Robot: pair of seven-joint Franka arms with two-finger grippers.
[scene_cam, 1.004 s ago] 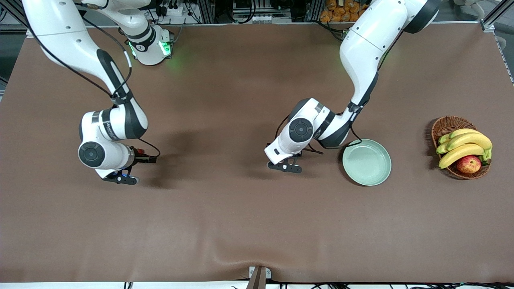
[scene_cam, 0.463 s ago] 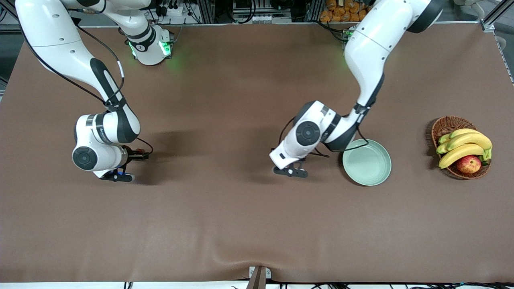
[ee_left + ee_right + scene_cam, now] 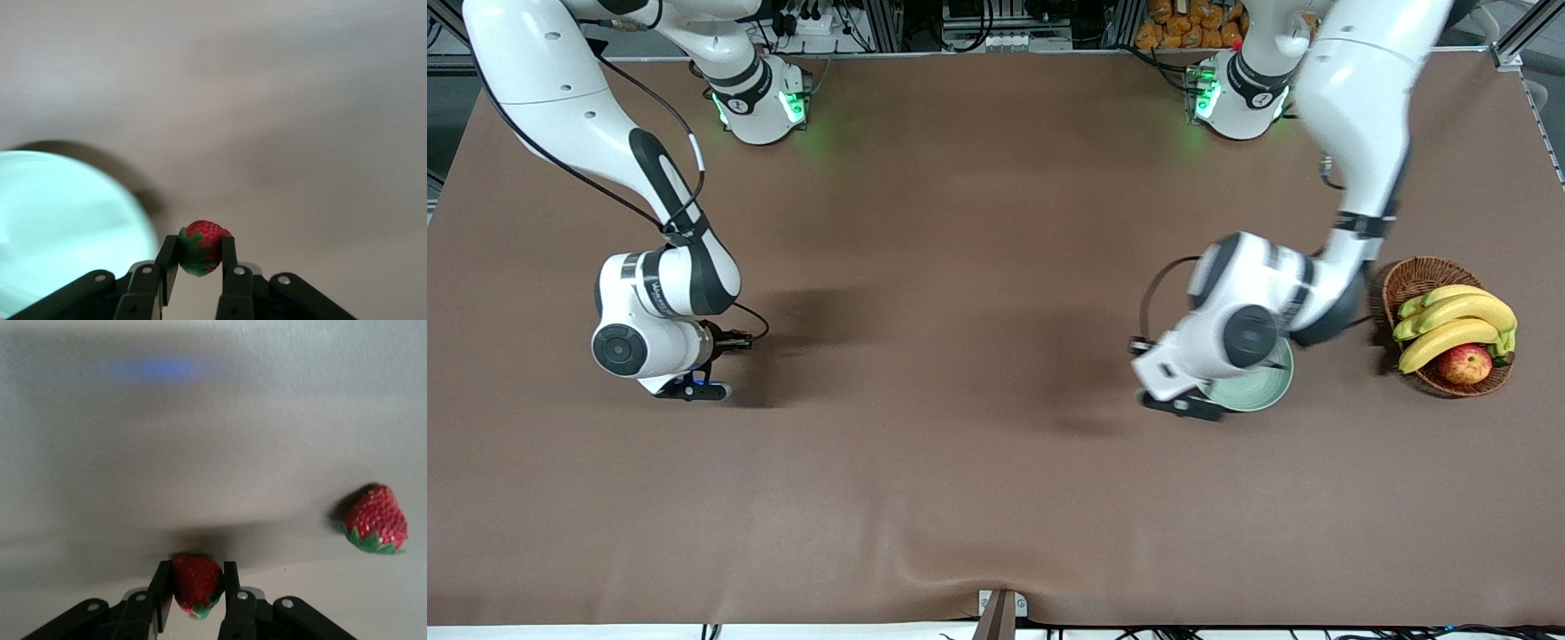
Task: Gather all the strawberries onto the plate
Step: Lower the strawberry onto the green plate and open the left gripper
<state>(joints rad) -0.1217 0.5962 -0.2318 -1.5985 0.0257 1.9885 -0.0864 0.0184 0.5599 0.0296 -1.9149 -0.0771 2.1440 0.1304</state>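
While both arms have a berry pinched, nothing sits in the plate (image 3: 1272,387) yet as far as the front view shows; most of it is hidden under the left arm. Left of frame, front view: right hand (image 3: 692,389) is low over the brown surface (image 3: 960,267), toward the right arm's end. Its wrist view shows the fingers (image 3: 162,587) closed on one strawberry (image 3: 195,583), with a second strawberry (image 3: 377,520) lying loose on the surface just beside. Whether the held one is lifted or touching down, can't tell. Right of frame, front view: left hand (image 3: 1181,406) is over the plate's rim, on the side toward the right arm. Its wrist view shows the third strawberry (image 3: 200,247) pinched between the fingers (image 3: 229,252), plate edge just to one side, bare surface straight below. Step in hand, my read: left arm is delivering berry one. Next move needs a short shift further over the plate's middle, then spread the fingers low enough that the berry doesn't bounce out. Right arm's berry follows, then the loose one. A wicker basket (image 3: 1414,280) with bananas (image 3: 1454,324) and an apple (image 3: 1464,364) sits at the left arm's end. Surface is a brown cover with a wrinkle at lower centre. Top edge: both bases with green lights, rack frames and cables.
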